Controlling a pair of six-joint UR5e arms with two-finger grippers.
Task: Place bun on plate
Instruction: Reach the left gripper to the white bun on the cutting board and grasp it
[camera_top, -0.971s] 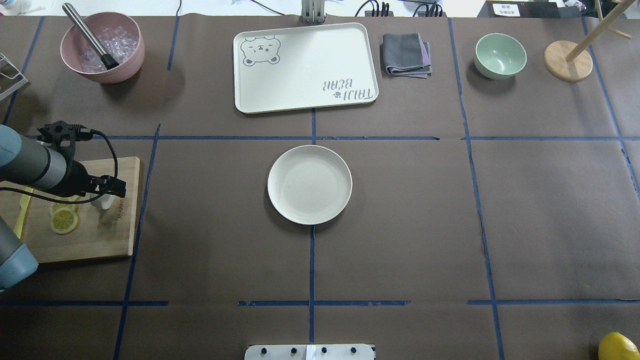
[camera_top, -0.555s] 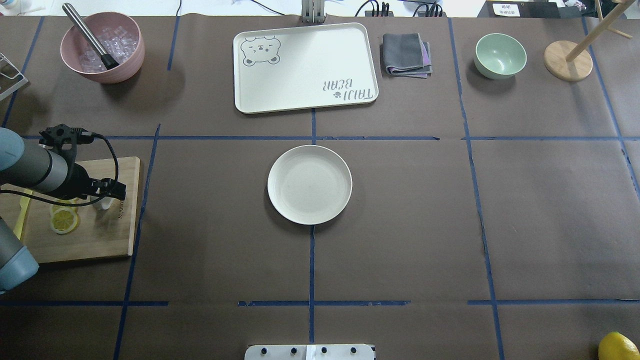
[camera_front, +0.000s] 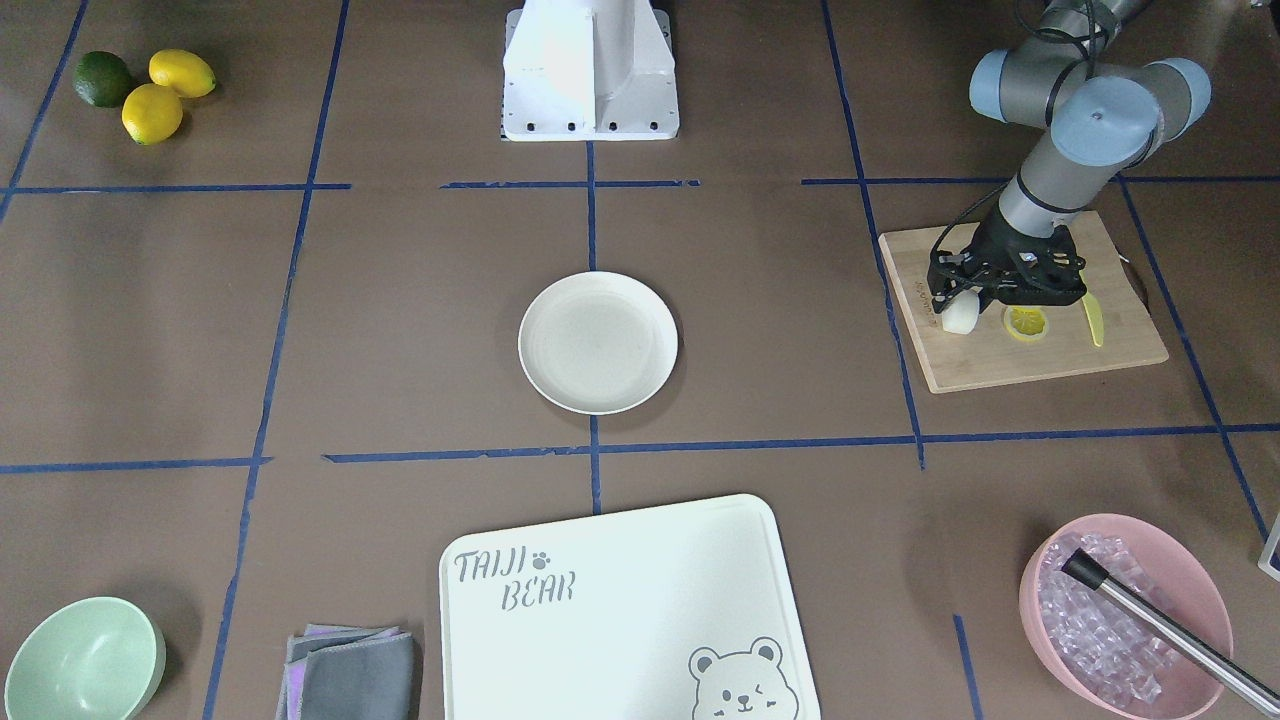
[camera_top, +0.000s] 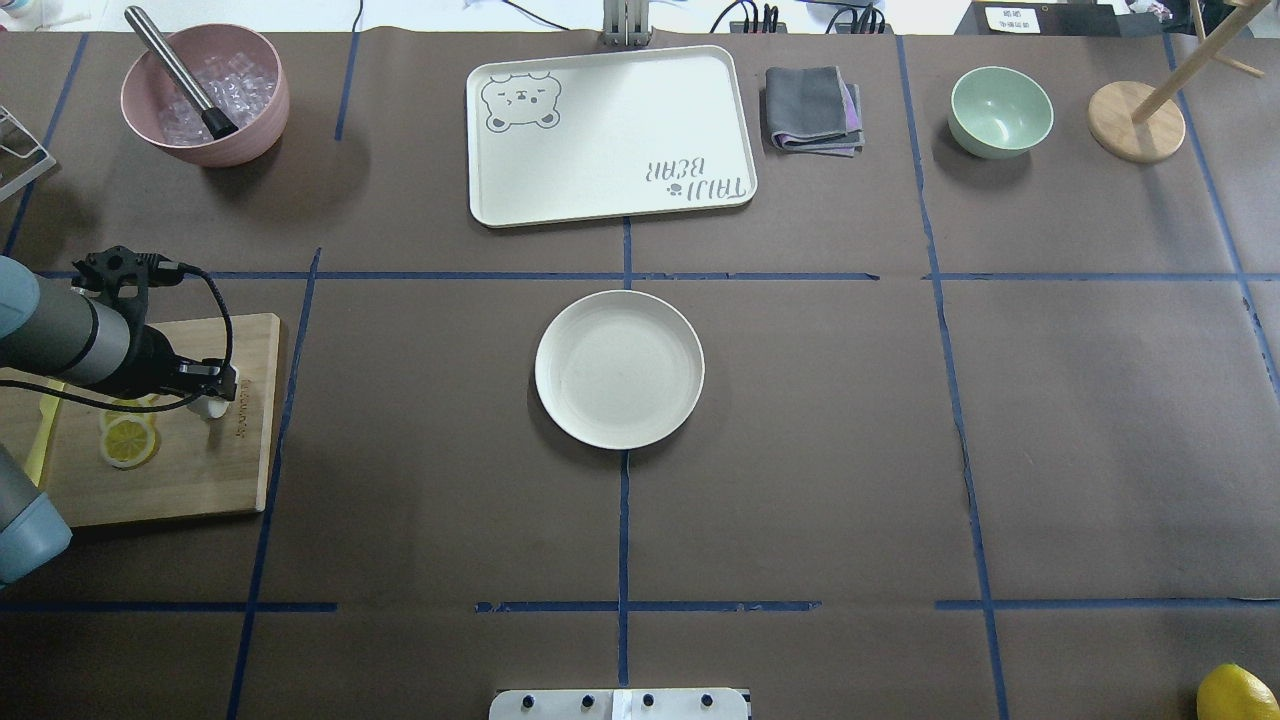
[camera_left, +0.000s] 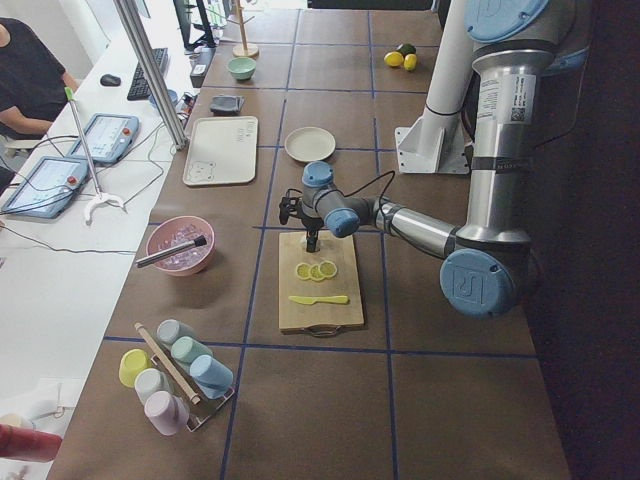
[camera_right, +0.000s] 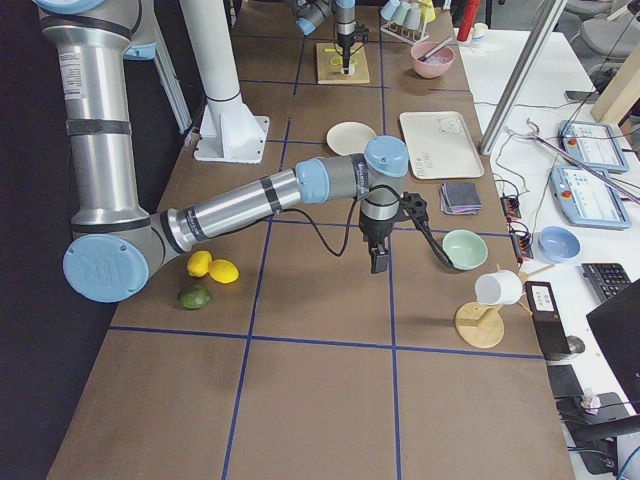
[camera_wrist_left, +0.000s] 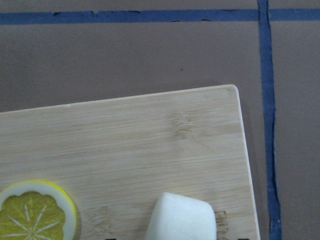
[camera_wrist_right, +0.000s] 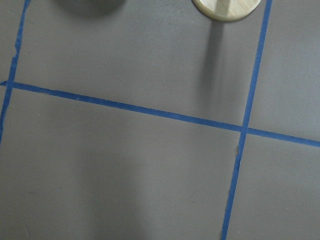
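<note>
Barely started: small white rounded bun (camera_wrist_left: 182, 217) sits on the wooden cutting board (camera_top: 200, 470) at the overhead view's left, left gripper (camera_top: 213, 392) spread astride it (not pinching yet), round cream-white plate (camera_top: 619, 369) at centre bare, so grasp, carry and release remain.

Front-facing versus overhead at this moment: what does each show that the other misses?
Only front-facing: a lime and two lemons together; overhead catches just one lemon at its corner. Only overhead: a wooden stand next to the green bowl. Both: the empty plate, the left gripper low over the bun on the cutting board, lemon slices, the tray and the pink bowl.
</note>
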